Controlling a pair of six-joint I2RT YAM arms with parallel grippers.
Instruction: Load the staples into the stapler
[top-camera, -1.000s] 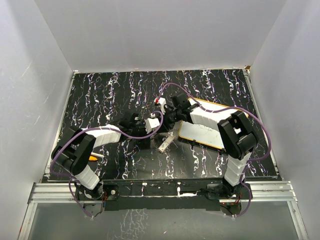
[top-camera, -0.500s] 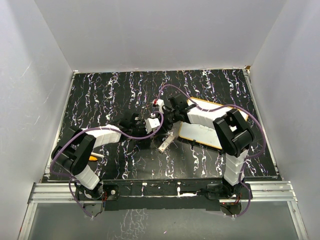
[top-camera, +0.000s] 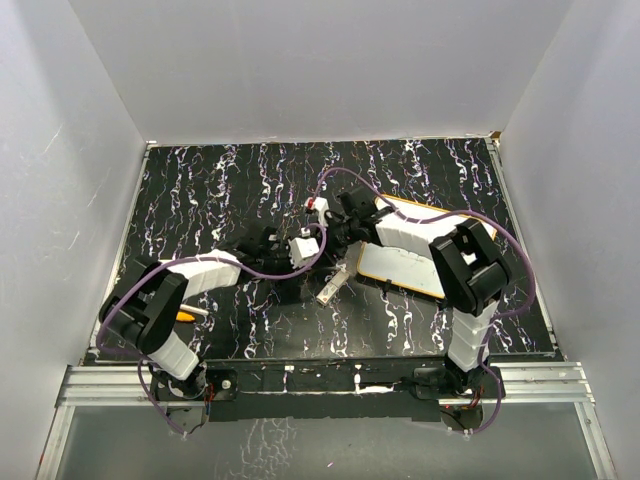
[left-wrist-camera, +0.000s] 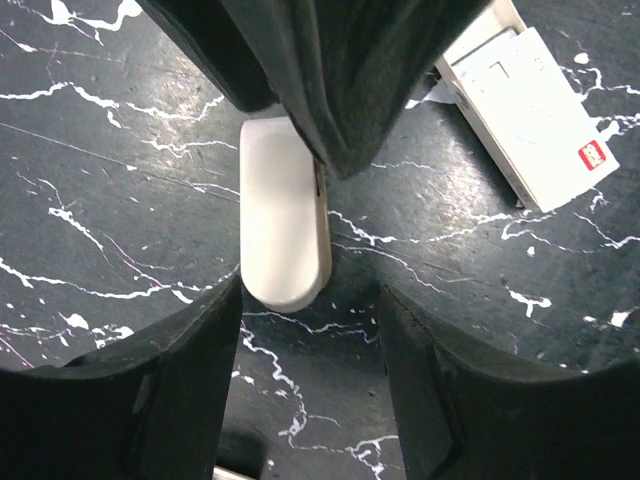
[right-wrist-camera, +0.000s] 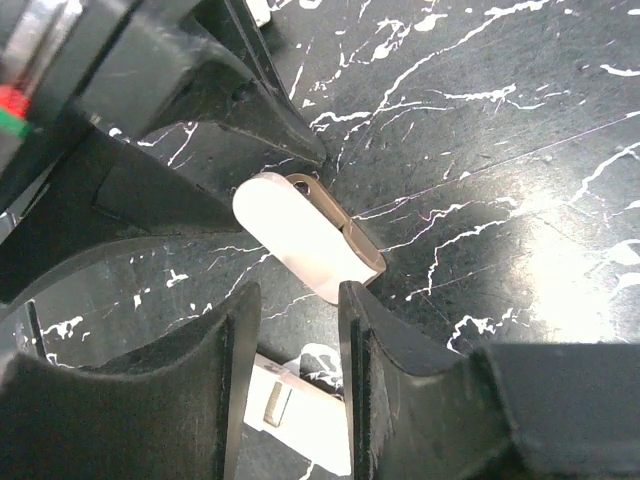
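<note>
A small white stapler with a brown underside lies flat on the black marbled mat. My left gripper is open, and the stapler's rounded end sits just ahead of its fingertips. The right gripper is open with a narrow gap. Its tips are at the stapler's other end and nothing is between them. The staples are in a white box with a red label, lying beside the stapler. The box's tray is slid out and holds a small grey strip. In the top view the wrists hide the stapler.
A white slab with a yellow rim lies on the mat under the right forearm. A small orange item sits by the left arm's elbow. White walls close in the mat on three sides.
The right arm's elbow has drawn in slightly to the left, and the left arm has shifted a little. Both grippers' jaws have spread wider. The staples box has stayed put.
</note>
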